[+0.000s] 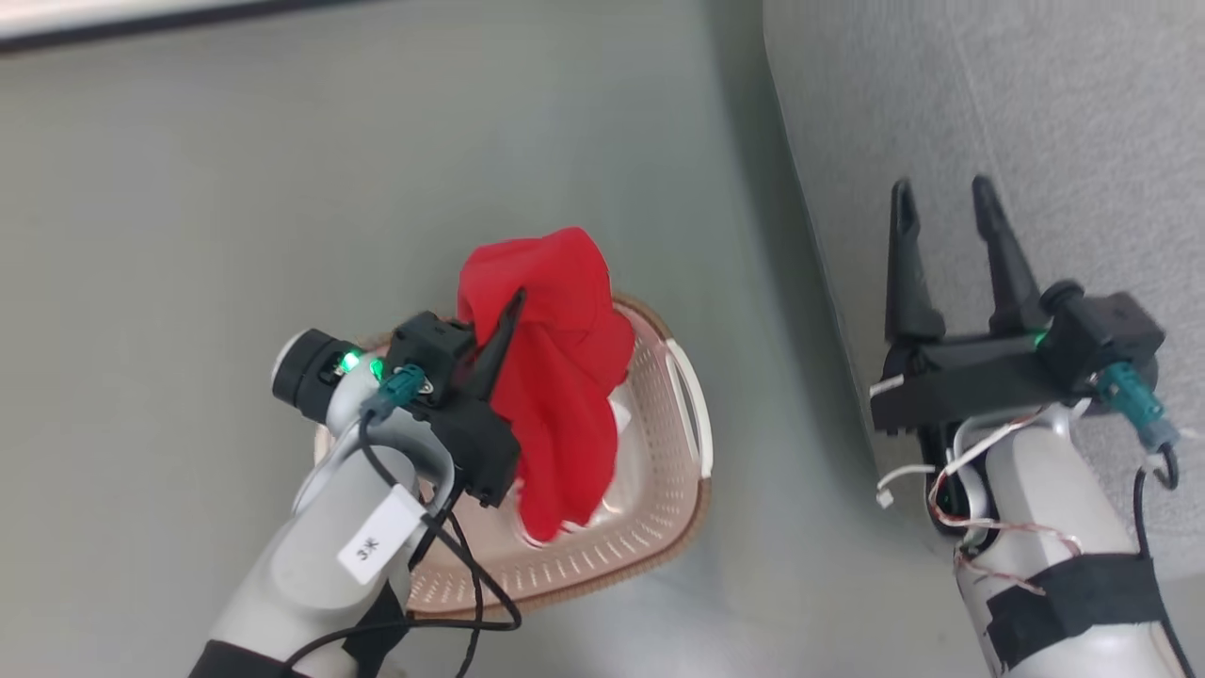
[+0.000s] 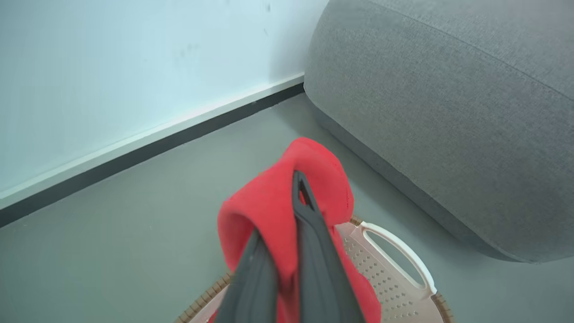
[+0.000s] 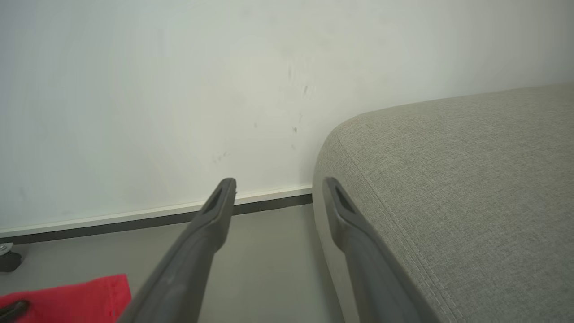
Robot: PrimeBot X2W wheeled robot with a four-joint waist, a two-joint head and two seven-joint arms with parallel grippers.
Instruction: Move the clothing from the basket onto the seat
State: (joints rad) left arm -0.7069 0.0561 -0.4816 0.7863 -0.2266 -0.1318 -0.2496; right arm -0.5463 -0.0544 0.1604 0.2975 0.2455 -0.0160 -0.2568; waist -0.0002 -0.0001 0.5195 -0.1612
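Note:
A bright red piece of clothing (image 1: 555, 377) hangs bunched over the cream basket (image 1: 659, 527), lifted above its inside, with my left gripper (image 1: 513, 306) shut on its upper fold. In the left wrist view the red cloth (image 2: 269, 211) drapes over both dark fingers (image 2: 314, 233), above the basket's white handle (image 2: 403, 255). My right gripper (image 1: 944, 202) stands open and bare over the edge of the grey seat (image 1: 1036, 113). The right wrist view shows its fingers (image 3: 215, 215) spread, the seat (image 3: 448, 179) at the right, and a corner of red clothing (image 3: 76, 298) at lower left.
The basket sits on a grey-green floor (image 1: 235, 188) just left of the seat's rounded edge. A pale wall with a dark skirting strip (image 2: 134, 150) runs behind. A small dark caster (image 3: 6, 258) shows at the far left by the wall.

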